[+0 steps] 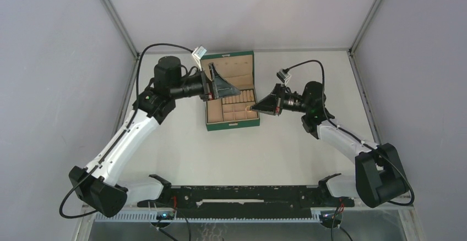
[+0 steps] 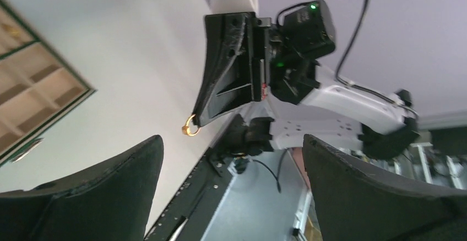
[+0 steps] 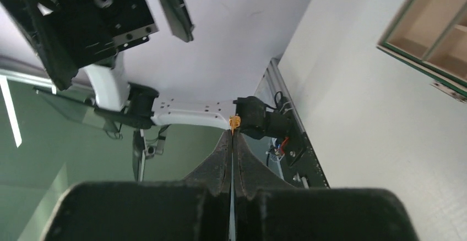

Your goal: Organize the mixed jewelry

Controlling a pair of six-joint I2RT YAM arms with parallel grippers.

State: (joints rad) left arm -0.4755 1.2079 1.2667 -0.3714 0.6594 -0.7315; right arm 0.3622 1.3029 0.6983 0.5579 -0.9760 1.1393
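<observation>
Ring [image 3: 234,122] clamped in right gripper [image 1: 254,108] tips at box [image 1: 231,124] right rim.
Left gripper [image 2: 231,142] spread wide over box.

Setting: robotics lab test cell; white worktop [image 1: 275,153] under the jaws; plain grey panels [image 1: 49,87] on aluminium struts [image 1: 113,15] enclosing it beyond and to either side of the jaws; black mounting rail [image 1: 242,194] and slotted cable duct [image 1: 220,216] behind them; exposed black cables [image 1: 165,44] trailing from the wrists.
</observation>
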